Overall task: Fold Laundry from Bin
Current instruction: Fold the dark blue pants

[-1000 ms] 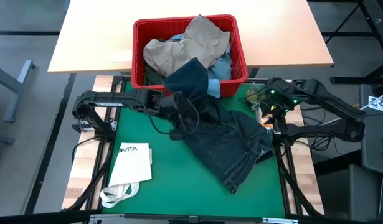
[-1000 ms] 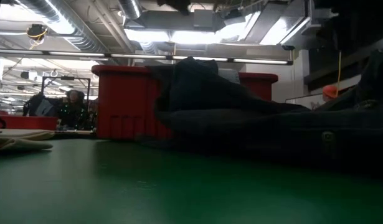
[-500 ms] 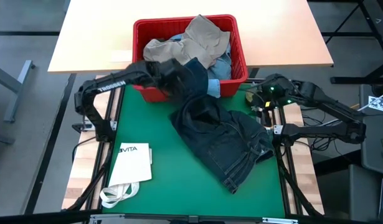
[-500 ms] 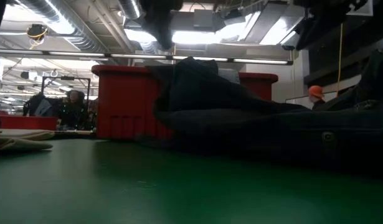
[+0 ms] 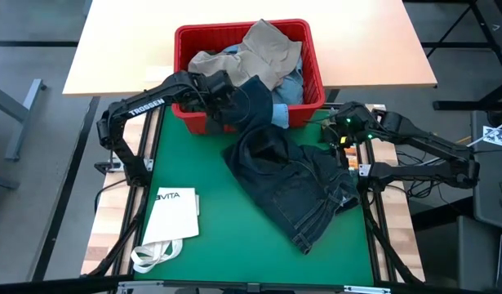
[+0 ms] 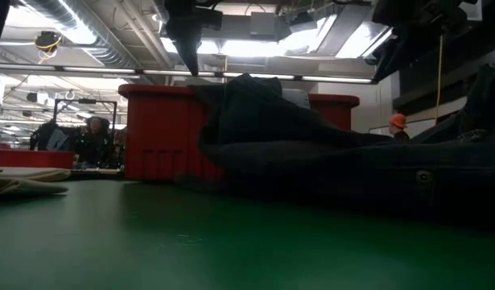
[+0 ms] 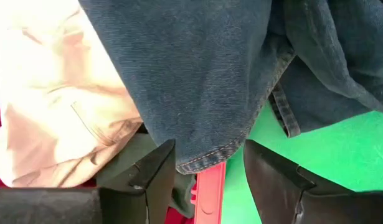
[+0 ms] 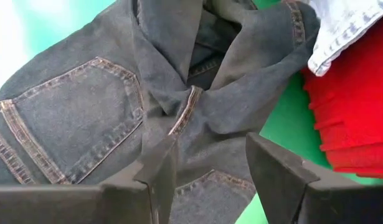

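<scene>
The red bin (image 5: 179, 65) stands at the table's far edge, holding khaki trousers (image 5: 251, 55) and light blue jeans (image 5: 292, 91). Dark navy jeans (image 5: 295, 180) lie crumpled on the green table, one leg (image 7: 197, 81) draped over the bin's near rim (image 7: 210, 186). My left gripper (image 5: 228, 104) hovers open above that rim, its fingers (image 7: 157, 177) standing either side of the leg's hem. My right gripper (image 5: 340, 137) is open at the table's right, above the jeans' waist and back pocket (image 8: 85, 118).
A white tote bag (image 5: 171, 216) lies at the near left of the green table. A dark green piece (image 7: 126, 162) shows under the khaki cloth in the bin. Bare green surface lies near the front edge. People (image 6: 90, 137) stand in the room beyond.
My left gripper has swung from above the dark jeans on the table toward the far edge, and now stands over the bin's near rim. My right gripper has tipped downward and sunk a little toward the jeans. The jeans lie as they did.
</scene>
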`<action>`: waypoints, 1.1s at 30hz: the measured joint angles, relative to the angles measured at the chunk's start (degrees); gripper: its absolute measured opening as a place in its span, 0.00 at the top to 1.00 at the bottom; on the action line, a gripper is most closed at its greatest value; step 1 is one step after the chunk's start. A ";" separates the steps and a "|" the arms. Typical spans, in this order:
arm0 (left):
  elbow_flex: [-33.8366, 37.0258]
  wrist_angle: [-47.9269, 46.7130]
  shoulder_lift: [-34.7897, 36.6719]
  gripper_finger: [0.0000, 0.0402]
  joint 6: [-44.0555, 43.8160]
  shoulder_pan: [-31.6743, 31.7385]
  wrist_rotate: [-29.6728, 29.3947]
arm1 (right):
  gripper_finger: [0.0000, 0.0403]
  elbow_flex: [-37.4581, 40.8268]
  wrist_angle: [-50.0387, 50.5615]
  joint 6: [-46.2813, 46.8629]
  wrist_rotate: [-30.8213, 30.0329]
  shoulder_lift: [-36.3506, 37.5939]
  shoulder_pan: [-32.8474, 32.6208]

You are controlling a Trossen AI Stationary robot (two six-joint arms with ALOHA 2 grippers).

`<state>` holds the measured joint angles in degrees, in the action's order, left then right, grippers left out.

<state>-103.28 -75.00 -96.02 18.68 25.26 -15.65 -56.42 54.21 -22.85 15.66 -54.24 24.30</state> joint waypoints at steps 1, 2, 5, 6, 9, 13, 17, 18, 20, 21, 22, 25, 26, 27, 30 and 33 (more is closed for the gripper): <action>0.04 -0.01 -0.18 0.55 0.08 0.14 0.07 | 0.53 0.02 -0.56 0.00 0.00 0.00 -0.35; 0.04 0.01 -0.49 0.55 0.23 0.24 0.11 | 0.53 0.02 -1.12 0.00 -0.02 0.00 -1.02; 0.04 -0.25 -1.50 0.55 1.48 0.30 0.08 | 0.53 0.02 -3.03 0.00 -0.03 0.00 -3.47; 0.04 -0.23 -1.91 0.55 1.62 0.30 0.07 | 0.53 0.02 -3.73 0.00 -0.02 0.00 -4.72; 0.04 -0.31 -2.78 0.55 2.61 0.27 0.09 | 0.53 0.02 -5.17 0.00 -0.95 0.00 -8.59; 0.04 -0.42 -3.05 0.55 2.91 0.27 0.08 | 0.53 0.02 -5.24 0.00 -3.57 0.00 -12.92; 0.04 -0.48 -3.05 0.55 2.63 0.63 0.10 | 0.53 0.02 -5.23 0.65 -6.78 0.00 -16.42; 0.04 -0.50 -3.05 0.55 2.50 0.79 0.10 | 0.53 0.02 -5.23 1.15 -7.64 0.00 -17.20; 0.04 -0.50 -3.13 0.57 2.47 1.10 0.10 | 0.53 0.02 -5.23 1.82 -8.99 0.00 -18.65; 0.04 -0.49 -3.35 0.58 2.45 1.11 0.13 | 0.53 0.02 -5.22 1.86 -9.75 0.00 -19.37; 0.04 -0.51 -3.58 0.59 2.21 1.14 0.23 | 0.53 0.02 -5.24 1.92 -10.20 0.00 -20.09; 0.04 -0.60 -4.32 0.65 1.37 1.30 0.47 | 0.53 0.02 -5.25 1.92 -11.11 0.00 -22.11; 0.04 -0.63 -4.54 0.67 1.34 1.30 0.61 | 0.53 0.02 -5.26 1.92 -11.26 0.00 -22.70; 0.04 -0.75 -4.69 0.69 1.23 1.24 0.78 | 0.53 0.02 -5.27 1.94 -11.65 0.00 -23.29; 0.04 -1.04 -4.88 0.77 1.22 1.11 0.54 | 0.53 0.02 -5.28 2.06 -13.21 -0.01 -24.88; -0.09 -0.94 -4.44 0.85 1.23 1.05 0.61 | 0.53 0.02 -5.28 2.08 -14.95 -0.02 -26.15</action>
<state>-103.37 -75.93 -100.46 19.90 26.32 -15.05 -56.40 48.93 -20.78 0.71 -54.26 -1.85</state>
